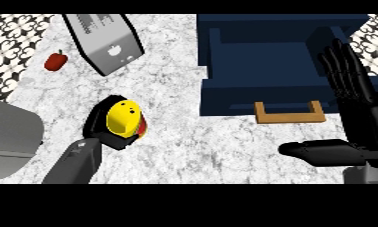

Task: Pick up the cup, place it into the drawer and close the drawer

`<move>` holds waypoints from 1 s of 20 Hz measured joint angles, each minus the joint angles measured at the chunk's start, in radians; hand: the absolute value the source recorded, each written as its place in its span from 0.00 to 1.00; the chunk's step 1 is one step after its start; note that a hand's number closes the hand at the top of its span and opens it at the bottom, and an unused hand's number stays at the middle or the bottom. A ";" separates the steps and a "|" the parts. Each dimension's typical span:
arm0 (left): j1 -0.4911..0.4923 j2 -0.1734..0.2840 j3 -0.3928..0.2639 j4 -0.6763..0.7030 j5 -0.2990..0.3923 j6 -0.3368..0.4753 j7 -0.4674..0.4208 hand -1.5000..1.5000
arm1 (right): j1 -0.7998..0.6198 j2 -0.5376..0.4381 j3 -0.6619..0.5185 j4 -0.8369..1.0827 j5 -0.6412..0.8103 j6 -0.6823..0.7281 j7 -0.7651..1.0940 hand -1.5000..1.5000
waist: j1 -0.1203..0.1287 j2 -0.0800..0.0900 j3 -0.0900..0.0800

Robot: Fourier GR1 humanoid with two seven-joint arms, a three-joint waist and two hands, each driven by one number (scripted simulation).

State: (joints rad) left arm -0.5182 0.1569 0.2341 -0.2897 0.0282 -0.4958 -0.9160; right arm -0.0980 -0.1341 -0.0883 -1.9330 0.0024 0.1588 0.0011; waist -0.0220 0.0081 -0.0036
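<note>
On the white marbled counter (184,141), seen from the head view, a navy drawer (273,71) stands pulled open, its light wooden handle (289,113) at the front edge nearest the robot. Well to the left of the drawer, the yellow cup (123,117) sits wrapped in the left hand (111,131), whose black fingers curl round its lower part and hide much of it; a red patch shows at the cup's right side. The grey left forearm (74,163) runs down from that hand to the view's lower edge. Further from the robot than the cup, and still left of the drawer, a grey box-like appliance (103,41) lies tilted on the counter, and a small red pepper-like thing (56,61) rests just left of it. Just right of the drawer's front, the right hand (351,121) rests open, fingers straight and pointing up, thumb stretched leftward below the handle, holding nothing.
</note>
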 measured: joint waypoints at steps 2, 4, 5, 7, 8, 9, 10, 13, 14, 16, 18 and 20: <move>0.006 -0.002 0.000 -0.015 0.005 0.004 -0.009 1.00 | -0.001 -0.008 -0.010 0.011 -0.004 0.006 -0.012 0.00 | 0.001 0.000 0.000; 0.008 0.004 0.022 -0.028 0.027 0.024 -0.024 1.00 | -0.004 -0.011 -0.017 0.010 -0.011 0.008 -0.009 0.00 | 0.002 0.000 0.000; 0.016 0.011 0.037 -0.035 0.041 0.035 -0.033 1.00 | 0.005 -0.005 -0.013 0.004 -0.008 0.005 -0.011 0.00 | 0.003 0.000 0.000; 0.028 0.019 0.075 -0.044 0.073 0.069 -0.054 1.00 | 0.001 -0.006 -0.010 -0.001 -0.004 0.004 -0.006 0.00 | 0.005 0.000 0.000; 0.037 0.032 0.093 -0.049 0.088 0.078 -0.061 1.00 | 0.009 -0.003 -0.007 -0.006 -0.003 0.004 -0.008 0.00 | 0.005 0.000 0.000; 0.040 0.026 0.103 -0.056 0.098 0.094 -0.071 1.00 | 0.008 -0.004 -0.012 -0.011 -0.009 0.004 -0.001 0.00 | 0.006 -0.001 0.000; 0.040 0.028 0.113 -0.065 0.109 0.101 -0.072 1.00 | 0.018 -0.008 -0.016 -0.021 -0.014 0.008 0.006 0.00 | 0.007 -0.002 0.001; 0.028 0.032 0.127 -0.103 0.132 0.113 -0.072 1.00 | 0.022 -0.008 -0.017 -0.024 -0.014 0.008 0.007 0.00 | 0.010 -0.004 0.002; 0.028 0.028 0.127 -0.119 0.136 0.118 -0.074 1.00 | 0.028 -0.007 -0.014 -0.029 -0.010 0.008 0.006 0.00 | 0.011 -0.005 0.002; 0.013 0.018 0.118 -0.157 0.141 0.122 -0.063 1.00 | 0.021 -0.011 -0.023 -0.024 -0.016 0.009 0.012 0.00 | 0.015 -0.007 0.002; 0.006 0.014 0.098 -0.206 0.138 0.123 -0.041 1.00 | 0.020 -0.008 -0.023 -0.012 -0.009 0.004 0.006 0.00 | 0.019 -0.009 0.003; -0.017 -0.003 0.085 -0.258 0.145 0.136 -0.010 1.00 | 0.037 -0.008 -0.029 -0.021 -0.012 0.006 0.000 0.00 | 0.021 -0.010 0.004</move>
State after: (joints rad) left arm -0.5355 0.1540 0.3187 -0.5472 0.1728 -0.3601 -0.9260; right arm -0.0607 -0.1422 -0.1174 -1.9542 -0.0093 0.1652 0.0012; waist -0.0015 -0.0024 0.0001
